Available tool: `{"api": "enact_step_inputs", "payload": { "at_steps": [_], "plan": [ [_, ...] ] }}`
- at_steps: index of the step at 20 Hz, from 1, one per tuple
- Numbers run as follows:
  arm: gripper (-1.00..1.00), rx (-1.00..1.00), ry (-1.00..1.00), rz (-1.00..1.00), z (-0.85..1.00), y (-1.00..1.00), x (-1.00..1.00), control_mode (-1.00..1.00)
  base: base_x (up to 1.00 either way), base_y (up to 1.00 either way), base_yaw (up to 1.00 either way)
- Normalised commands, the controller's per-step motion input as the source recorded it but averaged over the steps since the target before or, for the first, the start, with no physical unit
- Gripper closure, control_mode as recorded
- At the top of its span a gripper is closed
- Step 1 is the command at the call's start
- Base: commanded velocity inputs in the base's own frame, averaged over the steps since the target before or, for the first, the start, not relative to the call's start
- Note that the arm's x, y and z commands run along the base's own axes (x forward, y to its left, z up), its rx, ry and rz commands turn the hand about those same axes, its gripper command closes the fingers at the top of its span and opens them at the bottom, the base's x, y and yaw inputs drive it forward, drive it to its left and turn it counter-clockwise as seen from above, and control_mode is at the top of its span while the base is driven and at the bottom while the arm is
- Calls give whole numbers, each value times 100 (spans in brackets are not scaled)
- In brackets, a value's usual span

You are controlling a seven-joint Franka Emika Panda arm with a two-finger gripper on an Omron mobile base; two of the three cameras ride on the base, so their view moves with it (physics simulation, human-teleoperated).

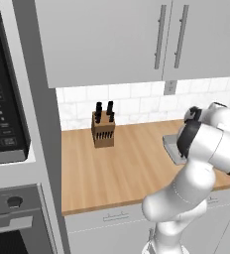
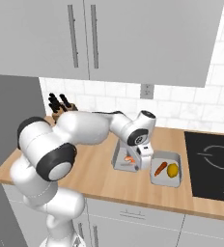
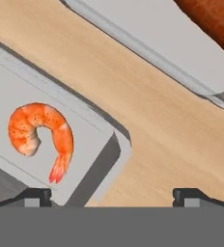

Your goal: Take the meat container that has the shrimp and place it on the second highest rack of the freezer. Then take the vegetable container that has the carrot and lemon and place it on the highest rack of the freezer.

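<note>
Two spread fingertips (image 3: 34,195) straddling meat container (image 3: 92,144) wall

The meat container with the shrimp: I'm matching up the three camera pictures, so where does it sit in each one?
Left base view: the meat container shows as a grey corner on the counter, mostly behind the arm's elbow.
Right base view: centre, under the open gripper, left of the vegetable container.
Hand view: lower left, shrimp inside.
Shared landmark: the wooden counter.

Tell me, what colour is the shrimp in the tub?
Orange, with paler bands; the shrimp shows best in the hand view.
</note>
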Motion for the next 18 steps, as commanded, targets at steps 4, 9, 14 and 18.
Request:
{"api": "enact_step_inputs", "payload": {
  "at_steps": [4, 9, 14, 18],
  "plan": [
    [-100, 0, 0, -13, -41, -10, 0, -100, 0, 0, 0],
    [-100, 0, 0, -13, -40, -5, 4, -100, 0, 0, 0],
    [-100, 0, 0, -11, -13, -3, 3, -100, 0, 0, 0],
    [-100, 0, 0, -10, -13, -1, 0, -100, 0, 0, 0]
  ]
}}
